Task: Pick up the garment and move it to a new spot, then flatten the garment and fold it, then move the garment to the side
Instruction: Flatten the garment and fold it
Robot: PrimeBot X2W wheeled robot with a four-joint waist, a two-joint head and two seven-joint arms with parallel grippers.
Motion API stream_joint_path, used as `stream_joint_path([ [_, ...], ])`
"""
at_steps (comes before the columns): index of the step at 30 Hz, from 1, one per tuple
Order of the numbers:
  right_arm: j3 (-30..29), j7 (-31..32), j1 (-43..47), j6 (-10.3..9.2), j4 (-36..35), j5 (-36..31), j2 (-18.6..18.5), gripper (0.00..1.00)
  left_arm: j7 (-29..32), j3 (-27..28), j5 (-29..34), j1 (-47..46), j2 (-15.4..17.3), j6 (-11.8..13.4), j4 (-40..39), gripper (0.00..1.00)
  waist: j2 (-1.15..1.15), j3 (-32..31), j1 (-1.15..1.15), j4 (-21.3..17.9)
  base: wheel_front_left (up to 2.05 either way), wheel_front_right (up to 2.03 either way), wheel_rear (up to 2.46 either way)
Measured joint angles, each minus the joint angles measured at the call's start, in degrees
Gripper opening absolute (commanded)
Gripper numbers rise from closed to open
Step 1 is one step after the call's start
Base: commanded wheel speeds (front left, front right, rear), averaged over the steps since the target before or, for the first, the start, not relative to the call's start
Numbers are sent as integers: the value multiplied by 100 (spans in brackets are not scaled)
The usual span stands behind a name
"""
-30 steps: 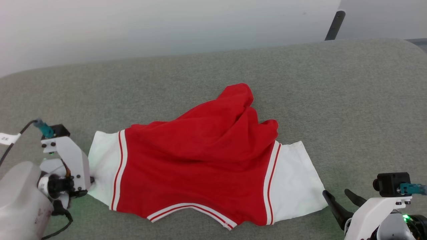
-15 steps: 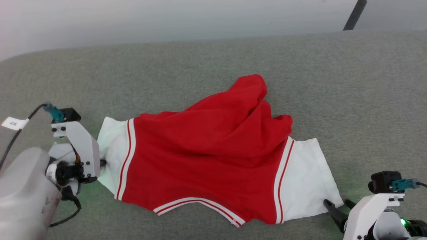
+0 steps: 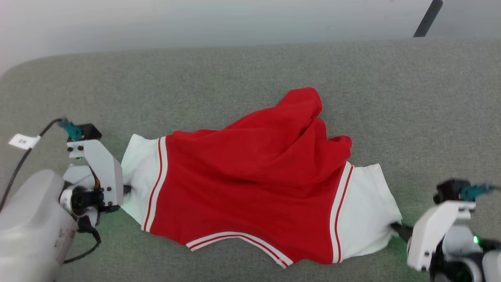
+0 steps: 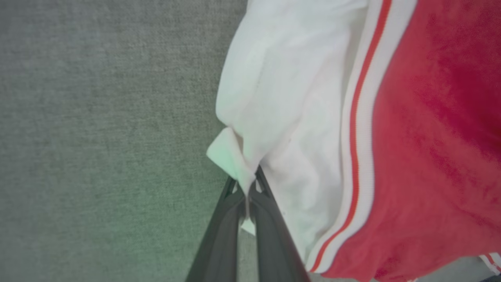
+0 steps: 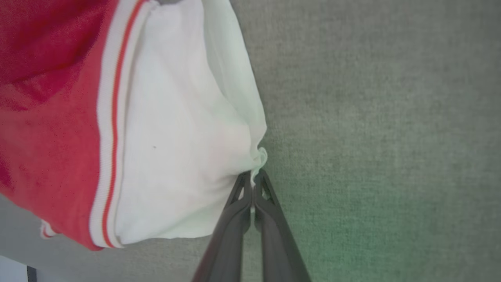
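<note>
1. Red garment [image 3: 250, 188] lies spread across the middle of a grey cloth surface [image 3: 250, 70], with one white sleeve out to each side.
2. Its far part is bunched into a rumpled red heap [image 3: 303, 107]. The near edge, with striped trim [image 3: 238, 237], lies flat on the surface.
3. Left claw [image 3: 126, 190] is clamped on the outer edge of the left sleeve [image 3: 141, 172]. The left wrist view shows its two dark fingers [image 4: 270, 219] pressed together, with a fold of white cloth pinched between the tips.
4. Right claw [image 3: 396, 227] is clamped on the outer corner of the right sleeve [image 3: 366, 203]. In the right wrist view its fingers [image 5: 235, 219] are closed on a small tuck of white cloth at the sleeve's edge.
5. Each sleeve creases toward the claw that grips it.
6. Red-and-white stripes [image 3: 160, 184] mark where each sleeve joins the red body.
7. A black cable [image 3: 23, 160] with a white tag [image 3: 22, 141] runs beside the left arm.
8. A dark pole [image 3: 428, 18] stands beyond the surface at the far right.
</note>
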Motion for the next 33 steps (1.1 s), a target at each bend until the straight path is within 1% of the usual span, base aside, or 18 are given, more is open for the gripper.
stream_joint_path([
  [4, -137, 276, -392, 0, -157, 394, -64, 0, 136, -47, 5, -99, -18, 29, 0, 0, 0, -106, 0, 18, 0, 0, 0],
  [11, -379, 715, -1395, 0, -368, 791, -344, 0, 416, -96, 66, -678, -37, 47, -199, 0, 0, -435, 0, 69, 0, 0, 0],
  [14, -367, 811, -1941, 0, -334, 801, -413, 0, 481, -102, 126, -965, -43, 69, -279, 0, 0, -600, 0, 94, 0, 0, 0],
  [16, -347, 736, -2337, 0, -219, 761, -425, 0, 497, -113, 182, -1163, -54, 96, -318, 0, 0, -708, 0, 107, 0, 0, 0],
  [20, -122, 387, -3112, 0, 219, 715, -475, 0, 356, -90, 278, -1591, -130, 131, -322, 0, 0, -899, 0, 127, 0, 0, 0],
  [27, 412, -726, -4497, 0, 1330, 711, -581, 0, -138, 12, 499, -2433, -277, 197, -125, 0, 0, -1129, 0, 116, 0, 0, 0],
  [33, 827, -1693, -5659, 0, 2251, 694, -645, 0, -601, 134, 661, -3263, -377, 252, 119, 0, 0, -1098, 0, 69, 0, 0, 0],
])
